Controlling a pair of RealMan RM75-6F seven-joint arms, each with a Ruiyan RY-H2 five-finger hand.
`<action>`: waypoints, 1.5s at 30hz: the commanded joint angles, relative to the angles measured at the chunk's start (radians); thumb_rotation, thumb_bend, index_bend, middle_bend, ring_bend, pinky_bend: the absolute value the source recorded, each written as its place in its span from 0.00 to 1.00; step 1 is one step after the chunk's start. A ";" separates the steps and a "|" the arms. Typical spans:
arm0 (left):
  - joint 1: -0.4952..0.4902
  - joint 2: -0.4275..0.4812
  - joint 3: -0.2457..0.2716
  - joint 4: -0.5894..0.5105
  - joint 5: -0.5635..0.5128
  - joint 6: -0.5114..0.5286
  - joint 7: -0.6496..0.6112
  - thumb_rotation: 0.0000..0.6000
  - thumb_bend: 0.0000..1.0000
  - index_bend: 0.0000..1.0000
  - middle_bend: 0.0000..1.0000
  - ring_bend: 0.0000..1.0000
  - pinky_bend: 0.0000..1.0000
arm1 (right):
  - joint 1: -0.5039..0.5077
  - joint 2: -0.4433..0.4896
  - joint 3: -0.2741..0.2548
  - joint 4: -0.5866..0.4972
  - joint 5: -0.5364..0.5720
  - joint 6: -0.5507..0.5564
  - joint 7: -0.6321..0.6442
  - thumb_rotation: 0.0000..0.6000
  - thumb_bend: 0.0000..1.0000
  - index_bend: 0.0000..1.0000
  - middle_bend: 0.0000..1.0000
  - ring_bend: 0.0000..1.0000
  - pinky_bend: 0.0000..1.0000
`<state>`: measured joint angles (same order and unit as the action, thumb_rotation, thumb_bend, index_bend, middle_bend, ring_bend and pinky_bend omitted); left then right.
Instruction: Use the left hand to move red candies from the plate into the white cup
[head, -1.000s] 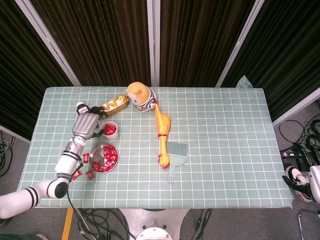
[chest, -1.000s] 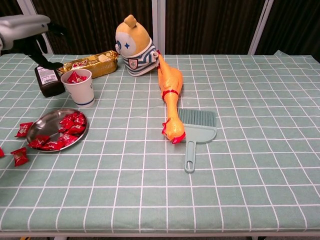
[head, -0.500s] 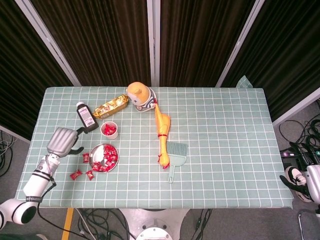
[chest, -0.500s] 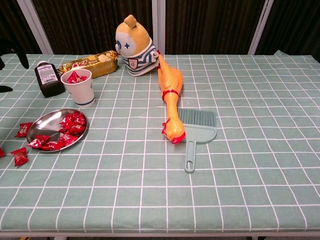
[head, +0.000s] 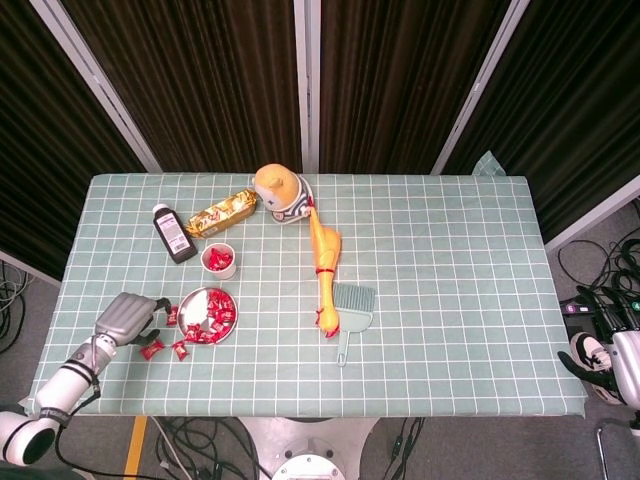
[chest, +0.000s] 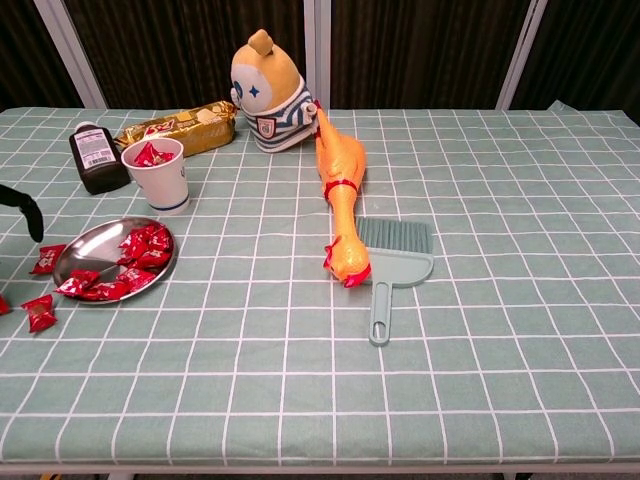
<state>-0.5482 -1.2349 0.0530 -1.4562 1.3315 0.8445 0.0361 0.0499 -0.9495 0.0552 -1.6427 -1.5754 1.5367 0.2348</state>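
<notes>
Since leaving the white cup (head: 219, 259), left hand (head: 124, 318) has withdrawn beside the plate (head: 196, 301), fingers apart, empty. Red candies (head: 214, 313) remain on plate; some in cup. Next pick pending.

left hand (head: 128, 315): in the chest view only one dark fingertip (chest: 30, 213) shows, left of the round silver metal plate (chest: 75, 256); the rest is cut off by the left edge. In the head view its back faces up, and the dark fingertips show beyond it, apart and toward the plate.
loose red wrapped candy (chest: 3, 305): left of the plate, cut by the chest view's left edge.
right hand: a pale shape at the head view's right edge, cropped and too small to tell.
brown bottle's label (chest: 96, 151): print too small to read.
</notes>
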 joint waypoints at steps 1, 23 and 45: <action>-0.011 -0.002 0.005 -0.003 -0.015 -0.028 0.011 1.00 0.42 0.37 1.00 1.00 1.00 | 0.002 -0.001 0.000 -0.001 -0.001 -0.003 -0.001 1.00 0.10 0.11 0.25 0.08 0.35; -0.053 -0.059 -0.022 0.052 -0.134 -0.128 0.098 1.00 0.42 0.35 1.00 1.00 1.00 | 0.001 -0.003 -0.001 -0.004 0.007 -0.003 -0.007 1.00 0.10 0.11 0.25 0.08 0.35; -0.001 -0.075 -0.052 0.043 -0.197 0.013 0.143 1.00 0.37 0.40 1.00 1.00 1.00 | -0.004 0.002 -0.004 -0.013 0.000 0.007 -0.014 1.00 0.10 0.11 0.25 0.08 0.35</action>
<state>-0.5623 -1.2860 0.0140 -1.4277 1.1193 0.8250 0.1888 0.0463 -0.9479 0.0513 -1.6561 -1.5757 1.5441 0.2210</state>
